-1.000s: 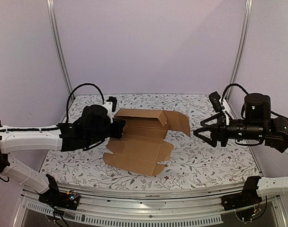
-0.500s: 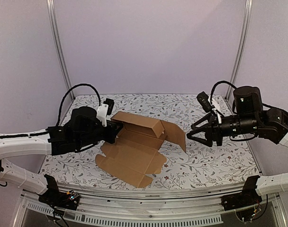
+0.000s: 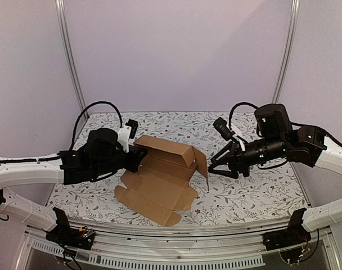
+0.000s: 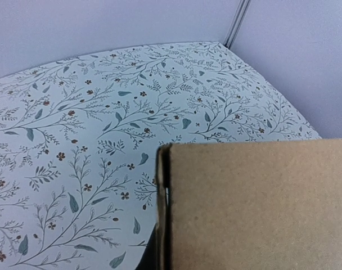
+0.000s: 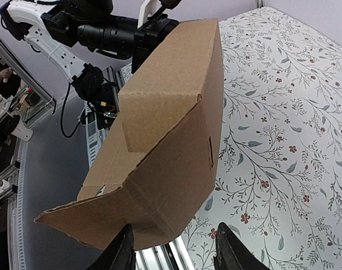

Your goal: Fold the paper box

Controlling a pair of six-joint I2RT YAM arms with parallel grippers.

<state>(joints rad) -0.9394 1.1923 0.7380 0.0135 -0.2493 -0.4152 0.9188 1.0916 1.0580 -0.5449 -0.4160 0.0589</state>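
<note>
The paper box [image 3: 160, 183] is brown cardboard, partly folded, lying in the middle of the table with its back wall and right flap [image 3: 203, 162] raised. My left gripper [image 3: 138, 159] is shut on the box's left wall. In the left wrist view that cardboard [image 4: 255, 208] fills the lower right and hides the fingers. My right gripper [image 3: 211, 169] reaches in from the right, open, at the raised right flap. In the right wrist view the flap [image 5: 171, 169] hangs just ahead of the spread fingers [image 5: 233, 250], its lower edge near the left one.
The floral tablecloth [image 3: 255, 191] covers the table, with a metal rail [image 3: 176, 230] along the near edge. Two upright frame posts [image 3: 70, 62] [image 3: 286, 56] stand at the back corners. My left arm [image 5: 98, 34] shows beyond the box in the right wrist view.
My right gripper has moved left up to the box's right flap and its jaws have narrowed. The flap now stands more upright. The left gripper has shifted the box slightly toward the near edge.
</note>
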